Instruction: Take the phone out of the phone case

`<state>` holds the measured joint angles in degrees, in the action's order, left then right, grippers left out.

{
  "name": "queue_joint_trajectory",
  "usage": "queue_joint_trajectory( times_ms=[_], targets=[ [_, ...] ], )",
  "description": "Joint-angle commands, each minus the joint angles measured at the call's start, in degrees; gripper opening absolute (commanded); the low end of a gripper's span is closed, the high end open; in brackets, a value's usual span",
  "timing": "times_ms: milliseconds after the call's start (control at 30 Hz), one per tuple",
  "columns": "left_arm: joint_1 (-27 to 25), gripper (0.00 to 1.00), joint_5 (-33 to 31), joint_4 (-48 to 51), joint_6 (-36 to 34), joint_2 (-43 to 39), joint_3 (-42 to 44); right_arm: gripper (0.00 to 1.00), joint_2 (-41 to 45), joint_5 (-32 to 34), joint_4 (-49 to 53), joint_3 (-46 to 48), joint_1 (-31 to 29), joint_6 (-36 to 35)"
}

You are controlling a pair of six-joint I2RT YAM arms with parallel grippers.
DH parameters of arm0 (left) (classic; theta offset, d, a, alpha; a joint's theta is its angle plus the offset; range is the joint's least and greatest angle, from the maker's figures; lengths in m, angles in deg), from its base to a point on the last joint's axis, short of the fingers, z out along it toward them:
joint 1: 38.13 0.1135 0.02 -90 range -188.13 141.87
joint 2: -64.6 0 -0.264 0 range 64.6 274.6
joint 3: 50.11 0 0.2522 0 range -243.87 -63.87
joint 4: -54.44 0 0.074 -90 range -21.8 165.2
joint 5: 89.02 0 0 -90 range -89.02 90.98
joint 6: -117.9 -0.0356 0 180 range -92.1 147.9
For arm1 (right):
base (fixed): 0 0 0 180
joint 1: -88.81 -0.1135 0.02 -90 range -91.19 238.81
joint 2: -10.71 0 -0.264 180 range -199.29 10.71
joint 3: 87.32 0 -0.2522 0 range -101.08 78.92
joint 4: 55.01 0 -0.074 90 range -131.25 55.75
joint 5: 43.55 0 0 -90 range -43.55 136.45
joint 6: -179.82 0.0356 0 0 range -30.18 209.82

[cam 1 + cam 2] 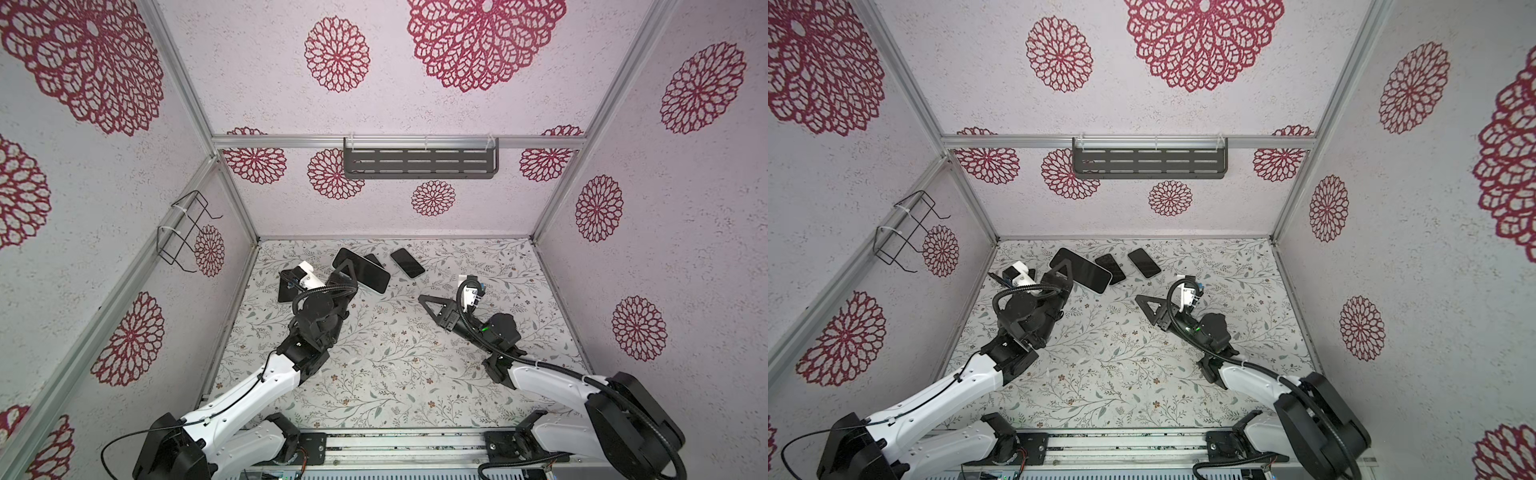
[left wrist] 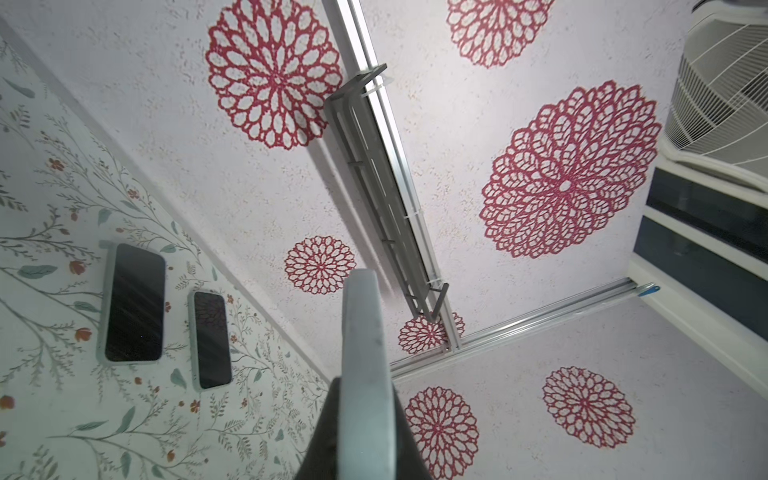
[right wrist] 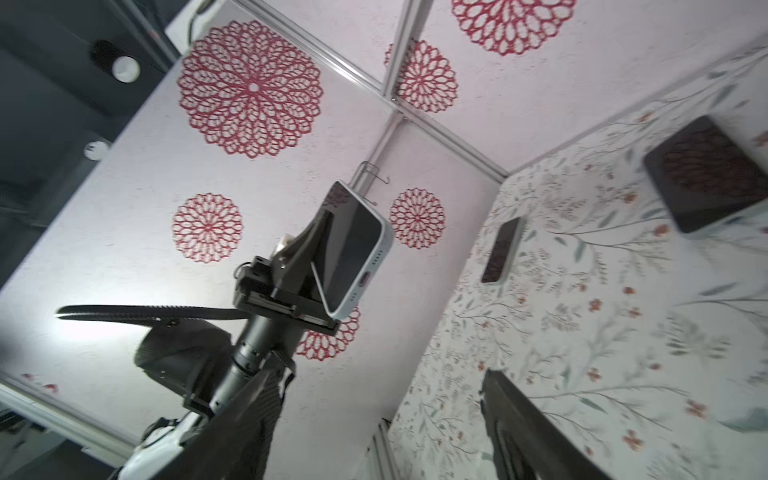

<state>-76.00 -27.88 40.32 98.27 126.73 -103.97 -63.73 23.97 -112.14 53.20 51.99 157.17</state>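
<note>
right gripper (image 1: 424, 300): hovering above mid-desk (image 1: 374, 374), jaws standing wide, holding nothing.
left gripper (image 1: 345, 268): clamping the cased phone (image 3: 357, 245), arm stretching toward the back middle of the desk.
cased phone: showing a dark screen and pale grey-blue case, hanging tilted above the desk.

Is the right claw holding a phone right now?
No, the right claw is open and empty; the cased phone sits in the left claw.
</note>
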Motion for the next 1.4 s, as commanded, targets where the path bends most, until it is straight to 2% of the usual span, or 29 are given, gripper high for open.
queue_joint_trajectory(
  times_ms=[0,133,467,1000,1367],
  targets=[
    [-1.5,0.0,-4.6,-14.7,1.9,1.1,0.8,0.76,-4.7,3.4,-17.8,-3.6,-2.3,5.3],
    [-2.5,0.0,-4.3,-18.4,3.4,2.9,1.7,0.73,-10.5,3.8,-24.6,-6.4,-4.0,8.1],
    [-3.8,0.0,-4.4,-20.0,4.6,4.0,2.3,0.6,-17.5,3.2,-25.7,-12.0,-7.3,9.3],
    [-4.3,0.0,-4.4,-20.4,4.8,4.4,2.7,0.37,-19.0,2.4,-25.7,-14.5,-9.0,8.6],
    [-4.4,0.0,-4.2,-20.3,4.9,4.6,2.7,0.31,-19.0,2.3,-25.8,-15.2,-9.0,8.7]
  ],
)
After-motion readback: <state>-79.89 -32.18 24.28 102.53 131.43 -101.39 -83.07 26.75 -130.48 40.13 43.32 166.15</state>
